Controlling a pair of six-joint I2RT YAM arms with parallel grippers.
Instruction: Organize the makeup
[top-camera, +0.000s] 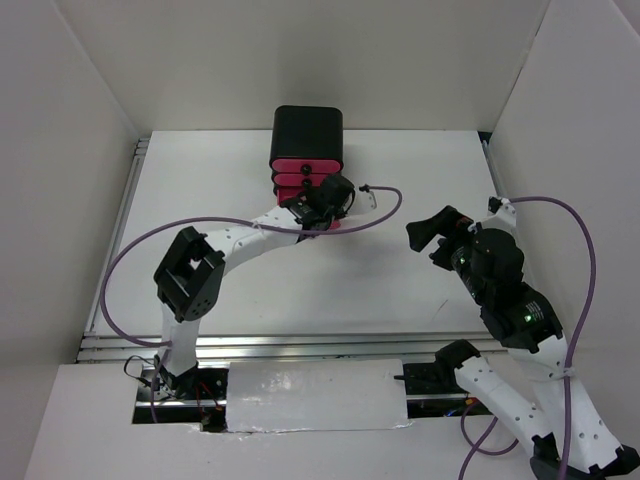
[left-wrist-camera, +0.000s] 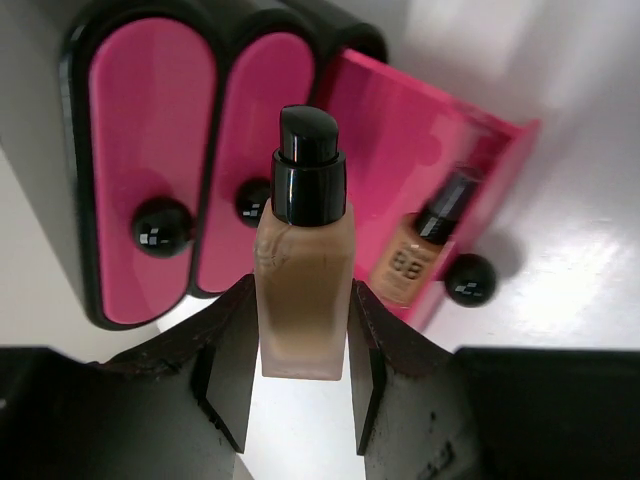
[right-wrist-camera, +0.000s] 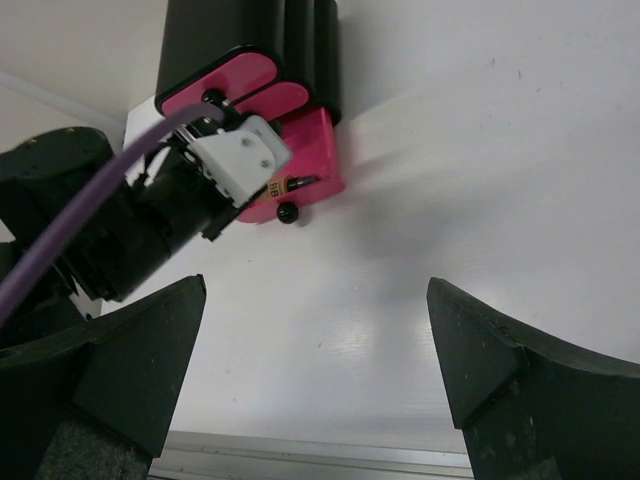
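Stowing step | left fingers (left-wrist-camera: 225, 365) clenched beige bottle (left-wrist-camera: 303, 300) just before open drawer (left-wrist-camera: 400, 130) | right fingers (right-wrist-camera: 130, 360) hung released, apart | next needed lowering beside stored bottle (left-wrist-camera: 415, 255)

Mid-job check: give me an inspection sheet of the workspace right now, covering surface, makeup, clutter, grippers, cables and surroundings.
Surface: white table, glossy.
Job's things: beige bottle with a black cap, held with its cap pointing toward the drawer box. A second bottle lies in the open drawer. The other two drawers are closed. Other makeup: nothing seen.
Clutter: nothing seen.
Grippers: left gripper is shut on the beige bottle. The right gripper is open and holds nothing, over the table's right side.
Cables: left purple cable loops wide over the table. The right purple cable arcs off the right arm. No snag seen.
Surroundings: white walls; metal rail along the near edge.
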